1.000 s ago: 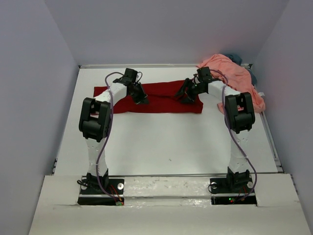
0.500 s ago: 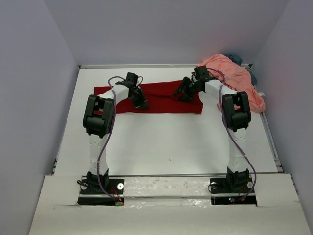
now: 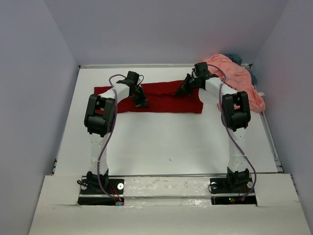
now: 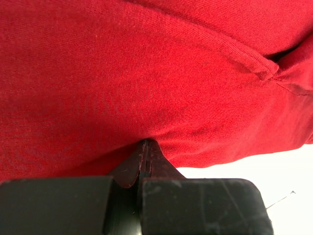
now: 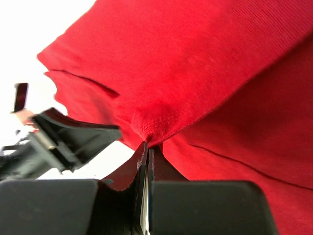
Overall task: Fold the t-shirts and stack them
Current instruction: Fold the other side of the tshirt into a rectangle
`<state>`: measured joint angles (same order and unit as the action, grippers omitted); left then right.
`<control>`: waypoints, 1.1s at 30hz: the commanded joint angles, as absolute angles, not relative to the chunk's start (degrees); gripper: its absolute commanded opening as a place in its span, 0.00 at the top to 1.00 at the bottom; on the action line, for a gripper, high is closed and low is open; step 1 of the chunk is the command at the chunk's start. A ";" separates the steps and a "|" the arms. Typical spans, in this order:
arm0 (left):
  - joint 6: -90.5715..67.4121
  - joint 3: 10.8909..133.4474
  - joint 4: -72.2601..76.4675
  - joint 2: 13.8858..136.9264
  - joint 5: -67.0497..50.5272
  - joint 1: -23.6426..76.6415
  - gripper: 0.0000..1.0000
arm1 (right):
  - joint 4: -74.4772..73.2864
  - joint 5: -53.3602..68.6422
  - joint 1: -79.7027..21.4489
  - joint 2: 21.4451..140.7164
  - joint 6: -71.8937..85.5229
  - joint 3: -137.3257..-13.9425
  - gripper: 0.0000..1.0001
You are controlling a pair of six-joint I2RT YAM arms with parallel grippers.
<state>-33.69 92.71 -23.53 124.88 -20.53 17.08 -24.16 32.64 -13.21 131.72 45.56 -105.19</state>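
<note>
Overhead, looking down on a white table [image 3: 171, 142] walled in pale grey. Shows a dark red t-shirt [image 3: 164, 100] lying as a long, flattened band across the far half of the table, parallel to the far edge and closer to it than to the near edge. Shows a salmon pink t-shirt [image 3: 234, 78] heaped in a rumpled pile in the far right corner, spilling down along the right edge. Behind that pile, deep in the same corner, only a sliver of a slate blue-grey t-shirt [image 3: 238, 58]; too little on show to tell its shape.

Reaching in from the near edge: left gripper [image 3: 143, 102] down on the left part of the dark red t-shirt, close to its near hem; right gripper [image 3: 183, 90] down on the right part, about midway between its far and near edges. Well apart, with plain red cloth between.

Up close from the left wrist: left gripper [image 4: 145, 145] pressed tight together on a fold of the dark red t-shirt [image 4: 146, 73], cloth drawn into the tips, a strip of white table [image 4: 244, 169] just beside.

Up close from the right wrist: right gripper [image 5: 146, 146] likewise clamped together, nipping a small puckered bit of the dark red t-shirt [image 5: 205, 63], with creases fanning out from the pinch and bright table [image 5: 44, 24] beyond the cloth's edge.
</note>
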 commanded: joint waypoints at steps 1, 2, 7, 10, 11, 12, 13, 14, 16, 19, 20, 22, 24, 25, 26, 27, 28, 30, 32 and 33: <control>-32.08 94.39 -25.22 126.21 -20.13 17.67 1.00 | -23.55 34.89 -13.71 132.97 47.80 -112.40 1.00; -31.99 94.57 -25.31 126.30 -20.21 17.67 1.00 | -23.55 35.24 -13.71 133.59 48.33 -113.46 1.00; -31.73 94.22 -25.84 125.86 -20.13 17.75 1.00 | -23.64 35.86 -13.71 138.42 50.09 -121.70 1.00; -31.55 93.78 -26.28 125.25 -19.95 17.75 1.00 | -23.29 36.30 -13.71 142.63 50.97 -126.11 1.00; -31.47 93.61 -26.28 124.98 -20.04 17.84 1.00 | -23.38 36.99 -13.71 143.86 51.41 -129.43 1.00; -31.46 93.43 -26.37 124.55 -20.04 17.84 1.00 | -23.20 37.18 -13.71 146.49 51.68 -131.12 1.00; -31.46 93.08 -26.45 124.28 -19.95 17.84 1.00 | -22.59 37.61 -13.71 147.64 52.46 -132.44 1.00; -31.55 92.99 -26.46 124.10 -19.95 17.93 1.00 | -22.07 38.49 -14.23 148.79 53.08 -133.58 0.92; -31.38 92.81 -26.80 123.58 -19.78 17.93 1.00 | -19.01 39.63 -14.24 151.51 54.66 -135.35 0.84; -31.20 92.72 -27.42 123.14 -19.51 18.02 1.00 | -16.09 40.43 -14.24 152.75 55.37 -135.53 0.79; -31.20 92.64 -27.42 122.87 -19.34 18.10 1.00 | -14.08 40.52 -14.24 152.93 55.63 -135.18 0.79; -31.11 92.37 -27.51 122.70 -19.25 18.19 1.00 | -10.05 40.95 -14.24 152.41 56.42 -133.52 0.79; -31.11 92.37 -27.60 122.70 -19.25 18.28 1.00 | -7.40 41.75 -14.24 151.88 57.04 -132.11 0.81; -31.11 92.46 -27.68 122.78 -19.25 18.37 1.00 | -6.43 41.92 -14.24 151.79 57.30 -131.75 0.81; -31.11 92.46 -27.77 122.78 -19.34 18.46 1.00 | -5.55 42.10 -14.24 151.87 57.91 -132.10 0.81; -31.20 92.63 -27.77 122.96 -19.34 18.63 1.00 | -5.28 42.62 -14.24 152.48 58.27 -132.62 0.81; -31.20 92.72 -27.77 123.05 -19.42 18.81 1.00 | -5.27 42.89 -14.24 152.93 58.71 -133.32 0.81; -31.38 93.25 -27.95 123.40 -19.42 19.24 1.00 | -5.19 43.68 -14.24 153.89 59.41 -135.08 0.81; -31.38 93.69 -28.12 123.57 -19.42 19.51 1.00 | -4.05 43.77 -14.77 154.07 59.85 -135.26 0.81; -31.38 93.87 -28.30 123.75 -19.42 19.77 1.00 | -3.78 43.86 -14.77 154.25 60.03 -135.44 0.81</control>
<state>-32.75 93.06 -24.34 124.97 -19.92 18.09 -9.37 41.30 -13.80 154.17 58.35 -132.25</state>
